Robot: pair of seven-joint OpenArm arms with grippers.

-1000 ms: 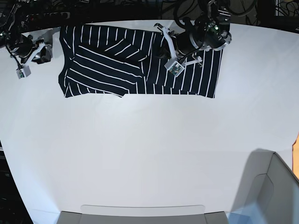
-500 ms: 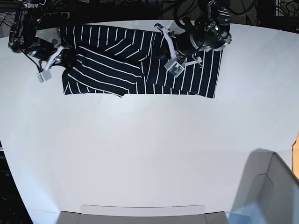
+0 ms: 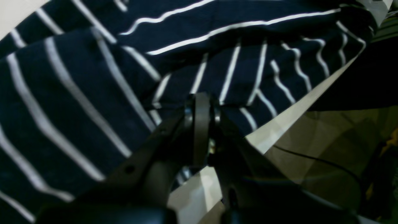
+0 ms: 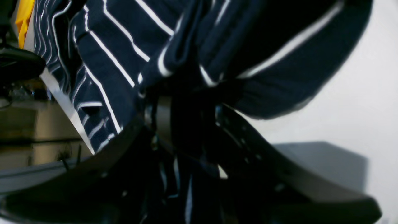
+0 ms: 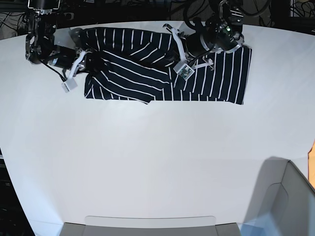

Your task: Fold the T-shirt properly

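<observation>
You have the shirt (image 5: 147, 73) at the far edge of the table (image 5: 157, 162), spread along that edge, with both arms over it. The left gripper (image 3: 201, 102) is shut above the cloth near the far hem, its jaws pressed together with no fabric between them. The right gripper (image 4: 186, 102) grasps a bunch of cloth at the other end; a thick roll of fabric sits between its jaws, though this view is dark and I cannot tell how deep the hold goes.

The step in hand seems to be sliding the shirt along the far edge. Keep the right hold firm and move that arm in an even way, so the cloth does not twist. Lift only a little (a high lift lets the loose part sag and crease).

The shirt is dark navy with thin white stripes. One part already lies diagonal over the middle, and near the right gripper it is wrinkled.
</observation>
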